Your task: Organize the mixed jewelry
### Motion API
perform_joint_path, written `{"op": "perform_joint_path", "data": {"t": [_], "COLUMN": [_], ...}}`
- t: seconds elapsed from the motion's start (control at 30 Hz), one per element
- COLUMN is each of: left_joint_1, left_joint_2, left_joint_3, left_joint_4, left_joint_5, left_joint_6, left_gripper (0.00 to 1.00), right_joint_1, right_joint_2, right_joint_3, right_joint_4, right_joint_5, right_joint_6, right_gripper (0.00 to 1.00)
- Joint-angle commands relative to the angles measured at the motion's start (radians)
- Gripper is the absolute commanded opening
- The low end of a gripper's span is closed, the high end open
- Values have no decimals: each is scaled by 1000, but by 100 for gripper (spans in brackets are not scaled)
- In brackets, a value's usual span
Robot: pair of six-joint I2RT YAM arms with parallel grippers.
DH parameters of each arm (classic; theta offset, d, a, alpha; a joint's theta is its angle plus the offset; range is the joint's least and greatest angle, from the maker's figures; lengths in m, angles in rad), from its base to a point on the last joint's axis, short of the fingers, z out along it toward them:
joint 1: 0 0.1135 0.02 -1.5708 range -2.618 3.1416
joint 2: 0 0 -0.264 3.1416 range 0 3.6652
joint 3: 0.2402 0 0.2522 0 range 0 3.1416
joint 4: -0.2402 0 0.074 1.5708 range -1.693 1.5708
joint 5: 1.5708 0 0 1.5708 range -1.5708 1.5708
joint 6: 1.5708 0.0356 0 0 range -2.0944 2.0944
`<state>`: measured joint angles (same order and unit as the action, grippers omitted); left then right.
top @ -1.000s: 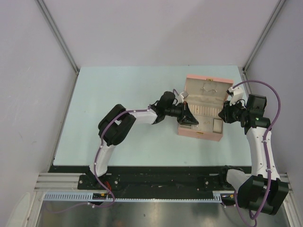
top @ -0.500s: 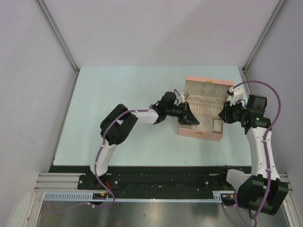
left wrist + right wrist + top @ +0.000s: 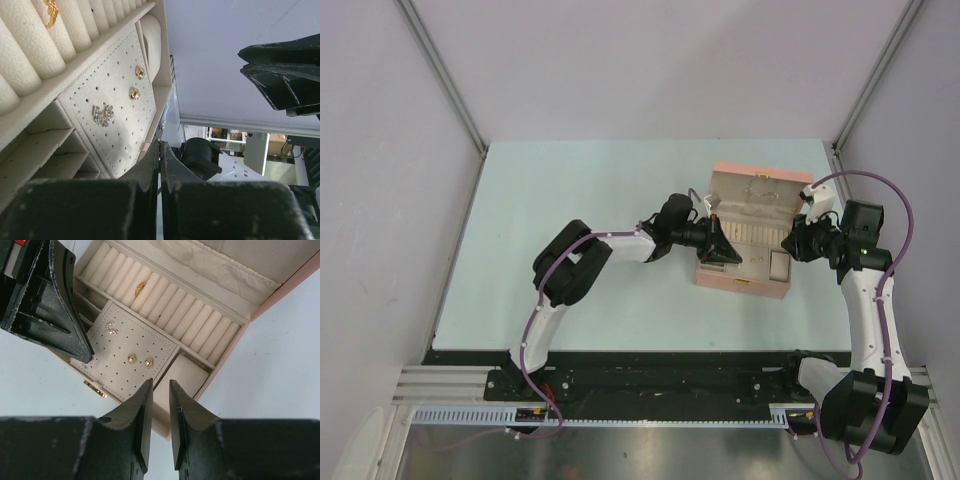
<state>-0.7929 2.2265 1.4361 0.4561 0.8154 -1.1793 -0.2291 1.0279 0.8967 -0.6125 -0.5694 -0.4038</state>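
Note:
The pink box (image 3: 742, 289) lies open right of centre on the table. In the right wrist view two gold studs (image 3: 131, 358) and a silver sparkly piece (image 3: 111, 328) sit on its dotted pad. A gold ring (image 3: 139, 287) sits in the cream rolls, and a cream rectangular piece (image 3: 184, 374) lies in the corner compartment. The studs (image 3: 134, 93), the silver piece (image 3: 102, 114) and the ring (image 3: 50, 11) also show in the left wrist view. My left gripper (image 3: 719, 251) is shut over the box's left side; nothing shows between its tips (image 3: 161, 142). My right gripper (image 3: 788, 243) hovers at the box's right side, slightly open and empty (image 3: 160, 383).
The box's gold clasp (image 3: 95, 388) faces the near edge. Its raised lid (image 3: 760, 166) stands at the far side. Grey walls enclose the pale table (image 3: 580, 200). My left gripper's fingers (image 3: 55, 305) show in the right wrist view, over the box's left end.
My left arm has edged slightly to the right over the box. The right arm has not visibly moved.

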Motion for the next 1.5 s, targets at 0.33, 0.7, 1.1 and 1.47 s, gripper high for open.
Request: {"op": "perform_joint_path", "data": {"t": [0.33,0.7,1.1,1.47], "left_joint_1": [7,-9,-9,-19], "left_joint_2": [-14,-48,-42,-45], "left_joint_3": [-6,-28,-19,-23], "left_joint_4": [-10,-57,-68,-76], "left_joint_5": [-35,-48,-36,-28], "left_joint_6": [13,60,67,70], "left_gripper": [0,1,0,0], "right_joint_1": [-10,-12,-12,-15], "right_joint_2": [-19,-15,-17,-17], "right_joint_3": [1,-1,1,-1], "right_joint_4": [0,-6,-9,-12], "right_joint_5": [-26,-32,-35,-37], "right_joint_6": [-18,-24,-27,-33], "right_gripper": [25,25,25,25]}}
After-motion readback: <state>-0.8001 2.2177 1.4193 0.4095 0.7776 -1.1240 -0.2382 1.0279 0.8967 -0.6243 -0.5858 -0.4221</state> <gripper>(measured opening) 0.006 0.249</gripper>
